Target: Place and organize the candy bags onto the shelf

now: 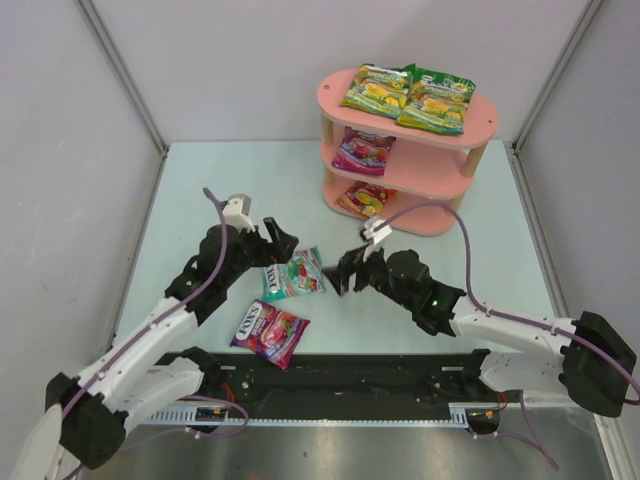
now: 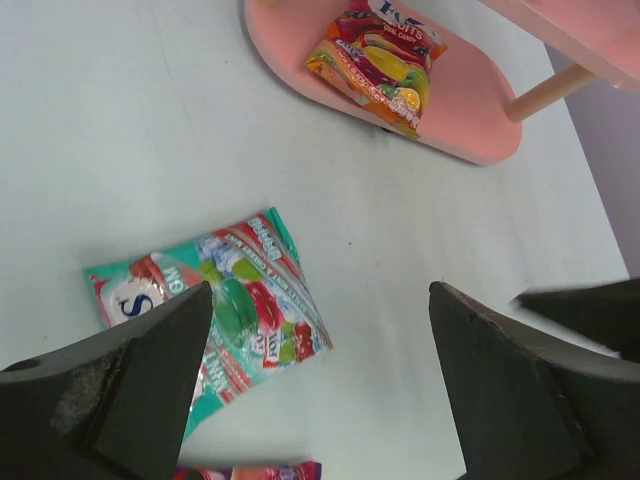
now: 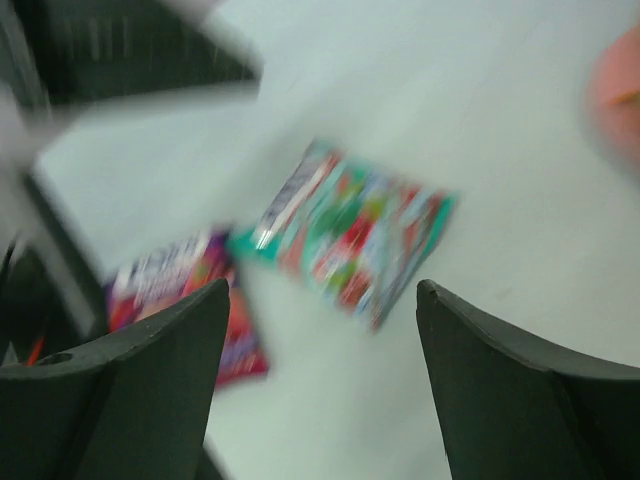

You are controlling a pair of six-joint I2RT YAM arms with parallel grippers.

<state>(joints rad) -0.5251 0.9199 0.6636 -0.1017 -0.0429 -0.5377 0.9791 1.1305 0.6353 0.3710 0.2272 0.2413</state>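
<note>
A teal candy bag (image 1: 293, 276) (image 2: 215, 315) (image 3: 350, 230) lies flat on the table between my two grippers. A purple-magenta bag (image 1: 270, 331) (image 3: 180, 290) lies nearer the arm bases. The pink shelf (image 1: 482, 122) stands at the back right. Two green-yellow bags (image 1: 375, 90) (image 1: 437, 103) lie on its top board, a magenta bag (image 1: 363, 150) on the middle one and an orange-red bag (image 1: 364, 198) (image 2: 378, 65) on the bottom one. My left gripper (image 1: 280, 245) (image 2: 320, 290) hovers open just left of the teal bag, holding nothing. My right gripper (image 1: 340, 272) (image 3: 322, 290) is open and empty just right of it.
The pale green table (image 1: 200, 190) is walled by grey panels at the back and sides. A black rail (image 1: 350, 375) with the arm bases runs along the near edge. The right wrist view is blurred by motion.
</note>
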